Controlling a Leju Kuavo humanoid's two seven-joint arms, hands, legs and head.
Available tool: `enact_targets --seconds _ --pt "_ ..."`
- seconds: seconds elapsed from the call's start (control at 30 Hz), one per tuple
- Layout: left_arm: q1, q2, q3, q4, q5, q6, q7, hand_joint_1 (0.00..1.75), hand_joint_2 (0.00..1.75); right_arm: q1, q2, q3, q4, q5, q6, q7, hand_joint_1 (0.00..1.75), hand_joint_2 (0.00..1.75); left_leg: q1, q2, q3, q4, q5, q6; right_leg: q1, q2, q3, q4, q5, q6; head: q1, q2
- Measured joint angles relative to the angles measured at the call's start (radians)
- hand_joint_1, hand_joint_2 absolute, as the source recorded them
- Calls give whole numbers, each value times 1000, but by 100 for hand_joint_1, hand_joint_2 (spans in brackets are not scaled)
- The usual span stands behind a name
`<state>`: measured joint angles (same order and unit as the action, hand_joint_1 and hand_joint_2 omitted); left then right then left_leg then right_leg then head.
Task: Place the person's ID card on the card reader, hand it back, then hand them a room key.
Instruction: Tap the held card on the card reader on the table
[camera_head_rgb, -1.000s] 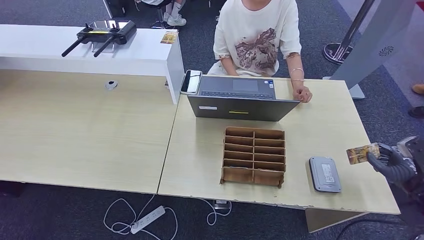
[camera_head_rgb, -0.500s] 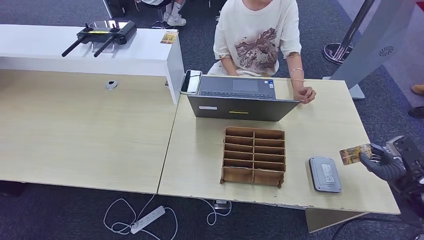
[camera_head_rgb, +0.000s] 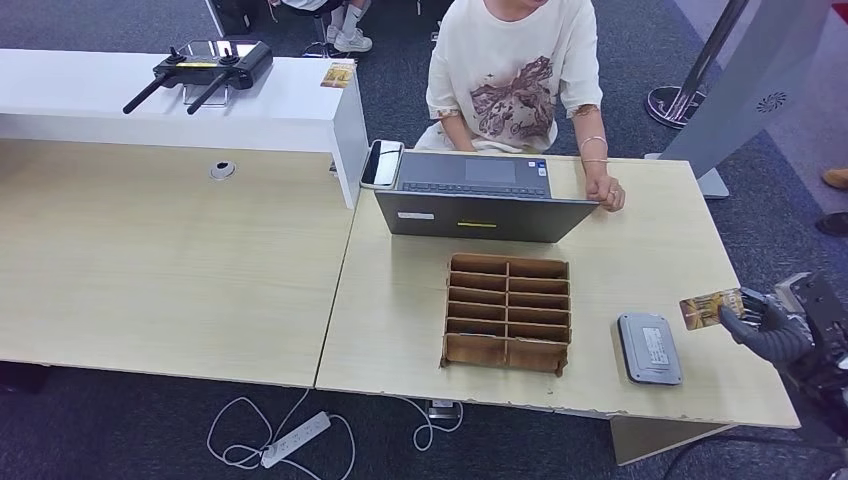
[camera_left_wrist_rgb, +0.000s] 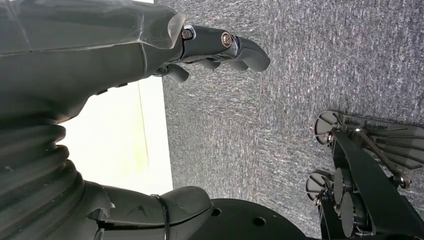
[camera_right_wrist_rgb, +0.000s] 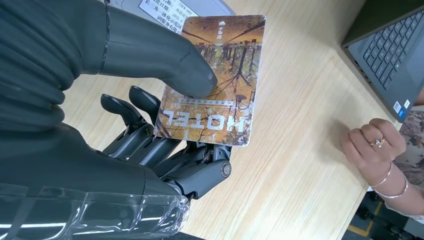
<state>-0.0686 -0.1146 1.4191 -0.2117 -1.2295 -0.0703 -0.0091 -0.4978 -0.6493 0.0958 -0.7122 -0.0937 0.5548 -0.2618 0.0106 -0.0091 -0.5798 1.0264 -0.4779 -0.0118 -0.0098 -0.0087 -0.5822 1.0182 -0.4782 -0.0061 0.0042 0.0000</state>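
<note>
At the right edge of the head view, the right hand (camera_head_rgb: 768, 325) pinches a card printed HOTEL (camera_head_rgb: 709, 308) between thumb and fingers (camera_right_wrist_rgb: 150, 140), just right of the grey card reader (camera_head_rgb: 649, 348) on the worktop (camera_head_rgb: 640, 260). By that print it looks like the room key, so the ID steps seem done and the handover remains. Its long axis runs across the frame, free end toward the left. The person's hand (camera_head_rgb: 606, 189) rests by the laptop (camera_head_rgb: 480, 195). Left hand (camera_left_wrist_rgb: 90, 75) holds nothing, fingers open.
</note>
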Motion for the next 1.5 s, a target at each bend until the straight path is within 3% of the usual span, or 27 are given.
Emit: enact_targets --seconds 1.5 --pt "0 -5 23 0 9 -2 8 0 175 13 39 89 -8 41 -39 1 175 175 0 0 0 0 0 0 0 0 0 0 0 0 0 0"
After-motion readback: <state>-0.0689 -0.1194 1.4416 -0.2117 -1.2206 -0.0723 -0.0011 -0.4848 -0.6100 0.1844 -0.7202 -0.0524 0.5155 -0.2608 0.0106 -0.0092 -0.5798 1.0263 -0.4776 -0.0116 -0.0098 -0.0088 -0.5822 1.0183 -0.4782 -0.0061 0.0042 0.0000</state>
